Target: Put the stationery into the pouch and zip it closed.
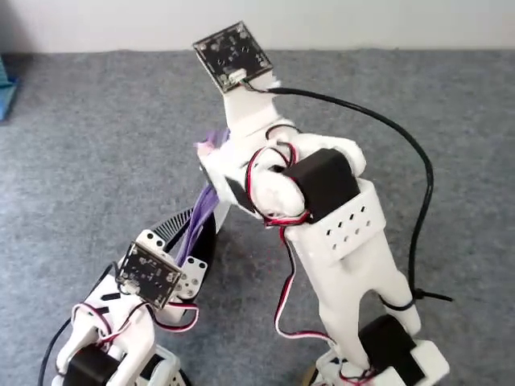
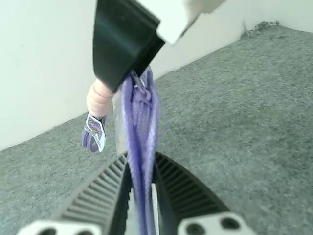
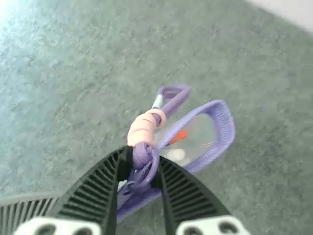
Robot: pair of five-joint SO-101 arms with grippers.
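Observation:
A purple pouch [image 3: 222, 128] with a clear window hangs above the grey carpet, stretched between both grippers. Through the window I see an orange item [image 3: 179, 136] and a white item [image 3: 176, 154]. My right gripper [image 3: 142, 157] is shut on the purple zipper pull [image 3: 142, 152], beside a pink beaded charm [image 3: 144, 126]. My left gripper [image 2: 140, 165] is shut on the pouch's [image 2: 141, 122] lower edge. In the left wrist view the right gripper's black finger [image 2: 122, 44] holds the pouch top, with the charm [image 2: 100, 95] and a purple tag [image 2: 93, 134] beside it. From above, the pouch [image 1: 199, 213] runs from the left gripper [image 1: 193, 233] up to the right gripper [image 1: 216, 157].
Grey carpet [image 1: 88, 161] covers the table up to a white wall [image 1: 362, 20] at the back. A blue object [image 1: 5, 88] sits at the far left edge. A black cable [image 1: 422, 185] loops from the right arm's camera down its right side.

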